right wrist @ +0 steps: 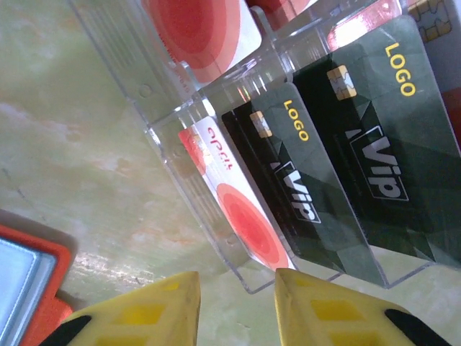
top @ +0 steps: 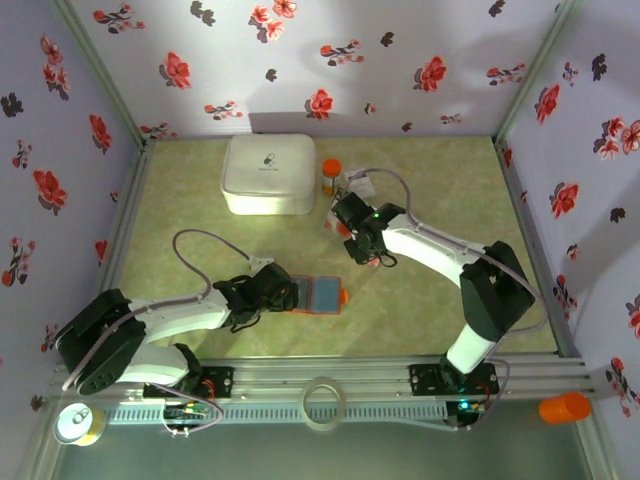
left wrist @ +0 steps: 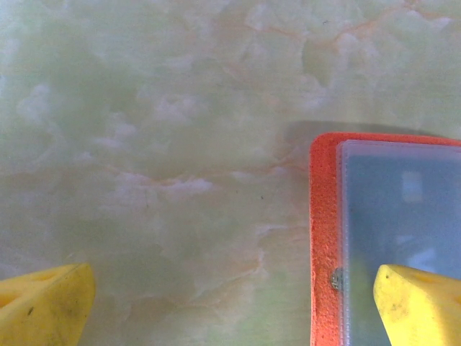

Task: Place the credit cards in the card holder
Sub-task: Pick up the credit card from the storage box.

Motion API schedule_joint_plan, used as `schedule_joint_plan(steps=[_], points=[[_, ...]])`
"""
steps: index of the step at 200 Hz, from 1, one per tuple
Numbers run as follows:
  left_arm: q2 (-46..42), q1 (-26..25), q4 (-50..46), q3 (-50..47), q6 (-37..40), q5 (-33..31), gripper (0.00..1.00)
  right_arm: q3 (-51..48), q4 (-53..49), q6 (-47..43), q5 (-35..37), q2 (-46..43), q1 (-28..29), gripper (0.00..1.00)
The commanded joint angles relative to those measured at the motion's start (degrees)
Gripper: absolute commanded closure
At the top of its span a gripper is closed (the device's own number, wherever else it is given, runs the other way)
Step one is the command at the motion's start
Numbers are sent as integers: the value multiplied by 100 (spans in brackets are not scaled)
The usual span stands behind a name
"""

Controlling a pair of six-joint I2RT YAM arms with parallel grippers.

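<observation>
The credit cards stand in a clear plastic rack (right wrist: 160,108): a white card with red circles (right wrist: 245,216) in front and two dark "VIP" cards (right wrist: 302,187) behind it. My right gripper (right wrist: 238,285) (top: 352,235) hovers over the rack's near corner. Its yellow fingers stand a narrow gap apart with nothing between them. The orange-red card holder (top: 322,294) lies open flat with its blue inside up. One corner of the card holder (right wrist: 29,267) is in the right wrist view. My left gripper (left wrist: 234,281) (top: 272,290) is wide open at the left edge of the card holder (left wrist: 324,238), with one finger over the blue sleeve.
A big white rounded box (top: 267,175) and an orange bottle (top: 331,176) stand at the back. On the front rail lie a tape ring (top: 324,403), a yellow can (top: 78,423) and an orange cup (top: 565,407). Flowered walls enclose the table.
</observation>
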Motion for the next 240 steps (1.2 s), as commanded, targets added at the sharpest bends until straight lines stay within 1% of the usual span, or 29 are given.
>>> schedule_joint_plan(steps=[1, 36, 70, 103, 150, 191, 203, 223, 240], points=[[-99, -46, 48, -95, -56, -161, 0, 209, -187, -166, 252, 197, -43, 68], [-100, -58, 59, -117, -79, -167, 0, 306, -173, -250, 364, 447, -78, 71], [-108, -67, 64, -117, -73, -162, 0, 269, -104, -268, 375, 571, -146, 71], [-88, -69, 103, -119, -89, -162, 0, 274, -94, -312, 261, 705, -166, 73], [-70, -76, 110, -102, -74, -165, 0, 284, -99, -355, 55, 633, -165, 76], [-69, -93, 110, -93, -93, -161, 0, 327, -124, -387, -124, 594, -165, 70], [-69, -93, 112, -97, -103, -161, 0, 343, -149, -392, -87, 569, -166, 67], [-67, -102, 112, -80, -99, -162, 0, 379, -189, -409, 64, 517, -166, 57], [-53, -102, 105, -67, -100, -161, 0, 398, -204, -441, 228, 460, -166, 54]])
